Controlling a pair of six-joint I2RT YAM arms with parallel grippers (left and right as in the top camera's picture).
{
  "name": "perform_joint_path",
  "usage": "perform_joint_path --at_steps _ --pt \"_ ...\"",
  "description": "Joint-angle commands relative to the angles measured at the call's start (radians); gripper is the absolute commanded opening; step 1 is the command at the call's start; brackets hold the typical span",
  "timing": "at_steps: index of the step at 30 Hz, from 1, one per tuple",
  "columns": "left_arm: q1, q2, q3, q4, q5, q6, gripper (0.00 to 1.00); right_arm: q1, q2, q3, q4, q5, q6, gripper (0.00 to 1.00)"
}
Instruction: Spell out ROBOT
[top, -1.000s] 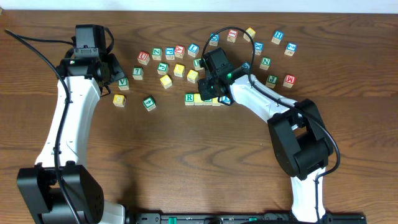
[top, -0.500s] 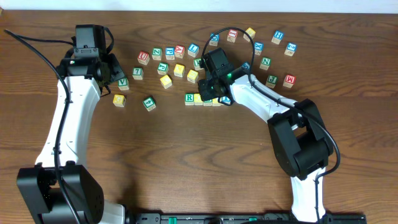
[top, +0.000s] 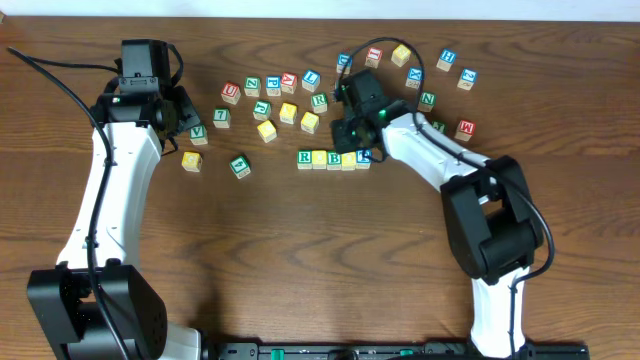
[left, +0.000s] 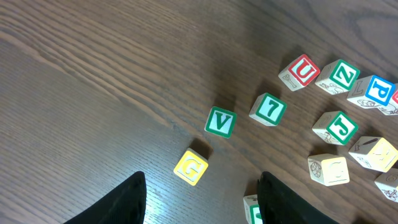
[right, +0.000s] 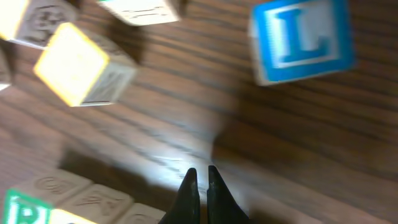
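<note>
Left wrist view, far left: left claw (left: 202, 186) part open and empty, hung over bare dark wooden surface (left: 93, 93) close to small yellow wooden G block (left: 191, 167) and green-lettered wooden V block (left: 220, 121). Probably parked clear of the spelling area, out of the other arm's way.

Overhead, centre: row of five small wooden letter blocks (top: 334, 158), side by side and touching, begun with green-lettered R block (top: 305, 157). B legible mid-row; yellow faces unreadable. Last blue block slightly out of line. Likely the word, near done, laid apart from the scattered spares for legibility.

Right wrist view, blurred: right claw (right: 199, 180) pinched shut on nothing, just above the row's end, blue-lettered L block (right: 301, 40) beyond. Closed tips judged better suited to nudging than carrying.
</note>
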Motion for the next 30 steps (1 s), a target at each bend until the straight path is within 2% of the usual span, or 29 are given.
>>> perform_joint_path --at_steps 1,30 --pt "0.003 0.002 0.005 -0.001 -0.003 -0.013 0.56 -0.007 0.009 0.018 -0.007 -0.002 0.009 0.01" --pt "0.003 0.002 0.005 -0.002 -0.003 -0.013 0.56 -0.056 0.003 0.019 -0.116 0.009 0.019 0.01"
